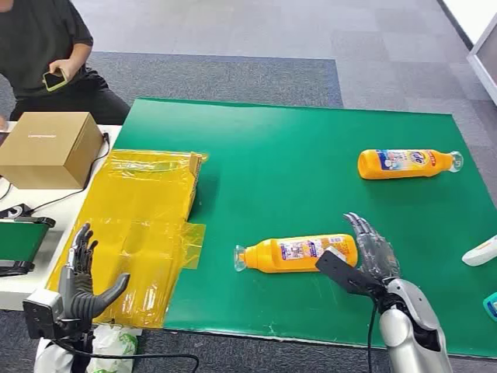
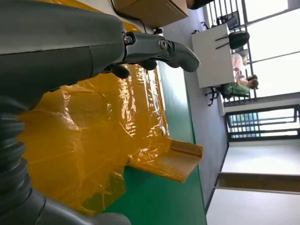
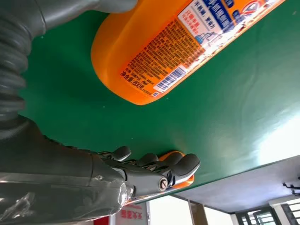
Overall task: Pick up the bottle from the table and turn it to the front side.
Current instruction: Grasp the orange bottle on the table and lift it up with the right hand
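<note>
An orange bottle (image 1: 296, 253) lies on its side on the green mat (image 1: 281, 155), cap pointing left, its back label with a barcode facing up (image 3: 162, 47). My right hand (image 1: 366, 256) is open just past the bottle's base, thumb near it, fingers spread and holding nothing. A second orange bottle (image 1: 407, 162) lies at the far right, cap to the right. My left hand (image 1: 85, 287) hovers open over the yellow plastic sheet (image 1: 137, 225) at the left, its fingers (image 2: 155, 49) apart above the sheet.
A cardboard box (image 1: 50, 148) sits on the white table at left, with a cable beside it. A person with a phone (image 1: 53, 78) sits at the back left. White and teal objects (image 1: 481, 252) lie at the mat's right edge.
</note>
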